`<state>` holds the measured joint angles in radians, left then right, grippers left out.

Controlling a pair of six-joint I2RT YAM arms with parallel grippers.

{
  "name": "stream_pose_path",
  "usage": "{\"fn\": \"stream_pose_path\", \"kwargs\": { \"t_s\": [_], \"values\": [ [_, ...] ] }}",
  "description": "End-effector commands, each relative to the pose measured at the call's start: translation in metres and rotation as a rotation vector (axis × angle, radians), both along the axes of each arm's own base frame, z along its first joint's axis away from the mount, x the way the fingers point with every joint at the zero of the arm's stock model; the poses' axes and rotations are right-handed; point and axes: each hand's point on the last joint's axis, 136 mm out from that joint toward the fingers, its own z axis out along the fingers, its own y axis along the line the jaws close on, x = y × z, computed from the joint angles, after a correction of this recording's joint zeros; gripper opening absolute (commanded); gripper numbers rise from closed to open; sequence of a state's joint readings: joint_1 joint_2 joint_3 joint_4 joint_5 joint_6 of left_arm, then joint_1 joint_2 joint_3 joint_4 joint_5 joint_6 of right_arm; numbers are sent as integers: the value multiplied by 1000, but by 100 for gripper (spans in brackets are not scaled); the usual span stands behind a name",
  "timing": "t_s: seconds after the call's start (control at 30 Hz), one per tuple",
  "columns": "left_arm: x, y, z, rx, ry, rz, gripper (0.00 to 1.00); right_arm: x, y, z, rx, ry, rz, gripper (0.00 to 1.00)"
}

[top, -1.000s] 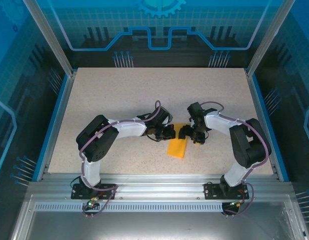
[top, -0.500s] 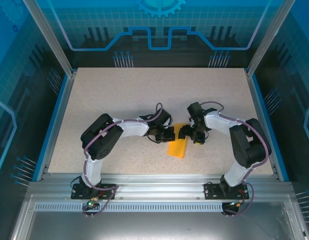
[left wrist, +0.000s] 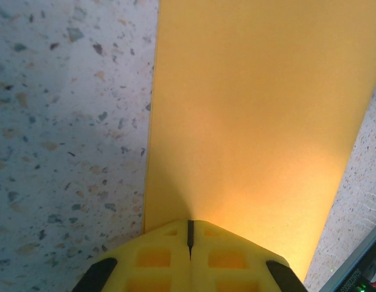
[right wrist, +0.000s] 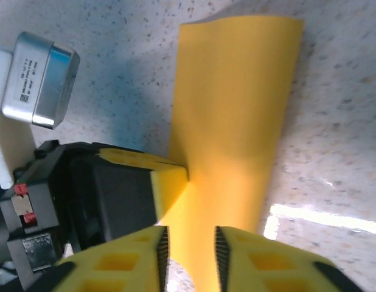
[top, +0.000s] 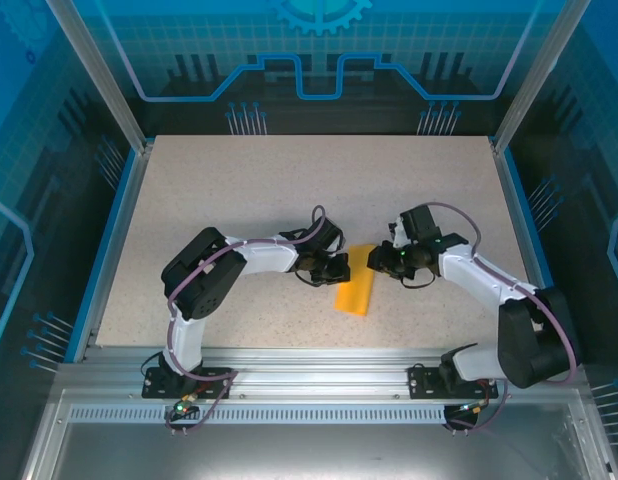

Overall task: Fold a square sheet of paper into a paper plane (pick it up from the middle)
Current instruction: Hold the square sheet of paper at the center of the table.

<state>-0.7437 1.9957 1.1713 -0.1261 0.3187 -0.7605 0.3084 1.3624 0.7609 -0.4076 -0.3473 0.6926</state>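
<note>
The square sheet of paper (top: 355, 285) lies on the table as a folded orange-yellow strip, also seen in the left wrist view (left wrist: 255, 109) and the right wrist view (right wrist: 236, 91). My left gripper (top: 335, 268) is shut, and its yellow tips (left wrist: 190, 234) rest against the strip's left edge. From the right wrist view its fingertip (right wrist: 171, 180) touches that edge. My right gripper (top: 382, 261) hovers at the strip's far right end. Its jaws (right wrist: 191, 236) stand a narrow gap apart, with the paper lying flat on the table below them.
The speckled tabletop (top: 249, 190) has free room behind and to both sides of the paper. A blue raised rim (top: 119, 230) borders it, and an aluminium rail (top: 319, 360) runs along the near edge by the arm bases.
My right arm has swung its elbow out to the right and turned its wrist, and its jaws have narrowed. The left gripper and the paper have stayed put.
</note>
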Motion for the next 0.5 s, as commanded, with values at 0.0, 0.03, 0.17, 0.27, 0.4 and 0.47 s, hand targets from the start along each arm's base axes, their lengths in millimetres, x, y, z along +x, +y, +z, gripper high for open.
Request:
{"fn": "stream_pose_path", "kwargs": {
  "t_s": [0.0, 0.03, 0.17, 0.27, 0.4, 0.47],
  "values": [
    [-14, 12, -24, 93, 53, -5, 0, -6, 19, -3, 145, 24, 30, 24],
    [-14, 12, -24, 94, 54, -5, 0, -6, 23, -5, 171, 31, 38, 23],
    [-15, 12, -25, 97, 56, -8, 0, -8, 25, -15, 180, 52, 44, 21],
    [-16, 13, -26, 100, 59, -9, 0, -7, 29, -19, 196, 61, 57, 20],
    [-17, 13, -27, 102, 61, -9, 0, -6, 22, -31, 161, 80, 42, 21],
    [-17, 13, -27, 103, 61, -11, 0, -6, 17, -38, 146, 95, 34, 21]
  ]
}}
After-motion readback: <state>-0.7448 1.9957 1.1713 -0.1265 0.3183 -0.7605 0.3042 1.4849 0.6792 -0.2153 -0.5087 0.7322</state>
